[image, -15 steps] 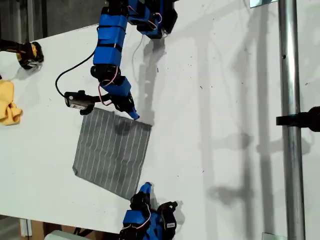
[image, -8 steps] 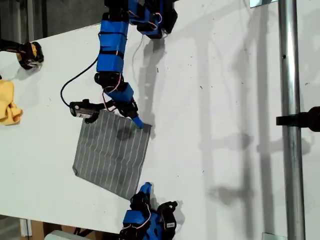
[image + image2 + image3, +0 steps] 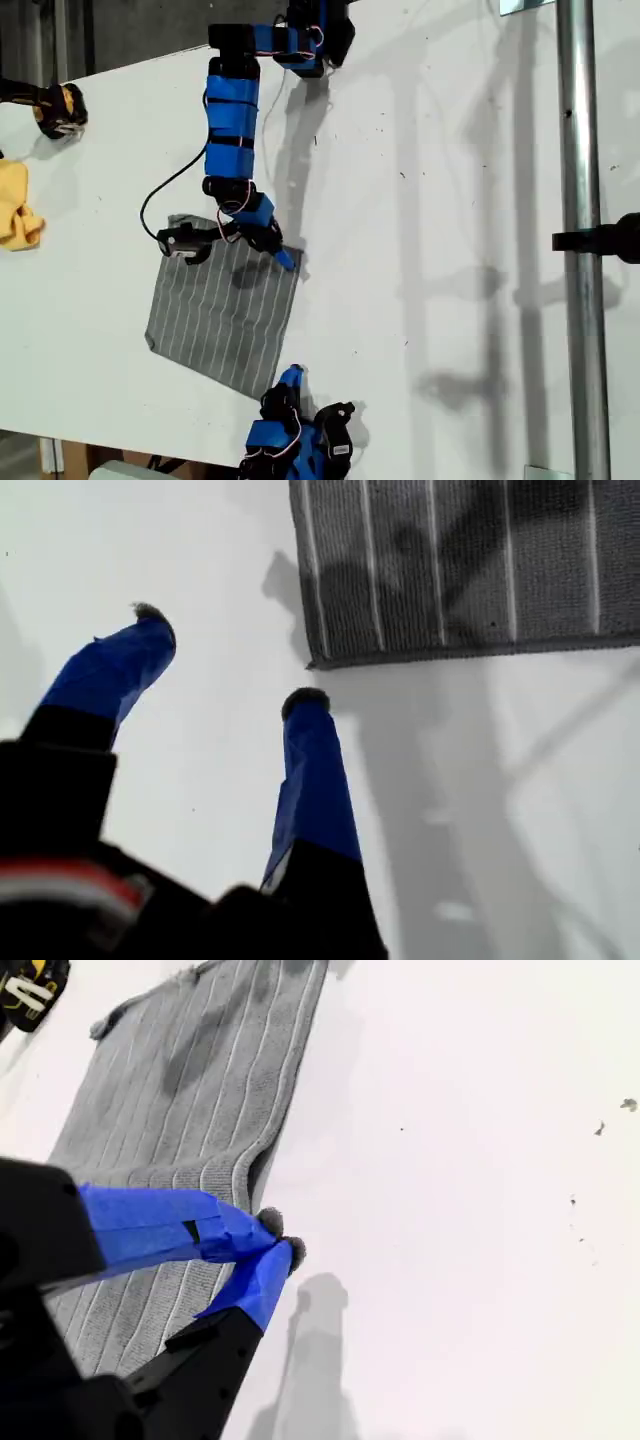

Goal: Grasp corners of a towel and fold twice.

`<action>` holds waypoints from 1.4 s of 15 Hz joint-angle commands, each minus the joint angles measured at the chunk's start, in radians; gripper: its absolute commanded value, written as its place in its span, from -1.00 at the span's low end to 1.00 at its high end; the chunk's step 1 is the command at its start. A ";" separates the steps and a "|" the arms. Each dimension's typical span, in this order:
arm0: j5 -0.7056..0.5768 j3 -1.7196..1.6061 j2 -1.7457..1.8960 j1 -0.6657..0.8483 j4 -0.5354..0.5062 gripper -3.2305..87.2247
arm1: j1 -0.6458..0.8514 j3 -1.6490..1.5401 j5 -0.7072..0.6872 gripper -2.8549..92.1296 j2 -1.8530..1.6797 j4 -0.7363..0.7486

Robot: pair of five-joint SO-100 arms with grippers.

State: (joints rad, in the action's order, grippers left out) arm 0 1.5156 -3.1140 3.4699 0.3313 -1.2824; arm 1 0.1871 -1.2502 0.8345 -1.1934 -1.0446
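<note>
My first end effector (image 3: 225, 670) stands wide open, its two blue-taped fingers (image 3: 310, 780) well apart and holding nothing. It hangs over the bare white surface (image 3: 200, 540) just short of one corner (image 3: 318, 660) of the towel (image 3: 470, 565) — near that corner, not touching it. In the exterior view this is the arm reaching down from the top, its blue tip (image 3: 291, 376) just beside the towel's upper right corner.

My second end effector (image 3: 275, 1240) is nearly closed, the two blue fingertips (image 3: 270, 1222) meeting at the towel's edge (image 3: 262, 1165). The cloth bulges up in a small fold right at the tips, so they seem to pinch the hem, though I cannot tell for sure how much fabric lies between them. In the exterior view this is the arm at the bottom edge, with its tip (image 3: 287, 260) at the towel's lowest corner.

The towel (image 3: 225, 305) — grey with thin pale stripes — lies spread flat on the surface (image 3: 450, 200), unfolded, set at a slant between the two arms. The wrist camera (image 3: 185, 240) of the upper arm hangs over the towel's upper edge.

A crumpled yellow cloth (image 3: 16, 210) lies at the exterior view's left edge, well apart from the towel, with a black and yellow object (image 3: 55, 108) above it. No containers are in view.
</note>
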 commanded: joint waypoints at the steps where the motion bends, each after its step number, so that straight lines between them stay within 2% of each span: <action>1: 0.009 -0.006 0.005 0.000 -0.008 -0.98 | 0.018 0.081 -0.017 -0.37 0.018 0.031; 12: 0.002 -0.006 0.005 0.003 -0.008 -0.98 | 0.044 0.259 -0.031 -0.37 0.305 0.064; 21: -0.008 -0.006 0.005 0.011 -0.008 -0.98 | 0.078 0.328 -0.063 -0.37 0.270 -0.015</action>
State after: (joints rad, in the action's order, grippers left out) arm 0 1.5156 -3.1140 3.4699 0.3313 -1.2824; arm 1 0.2546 -0.9925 0.7793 -0.8575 -1.0569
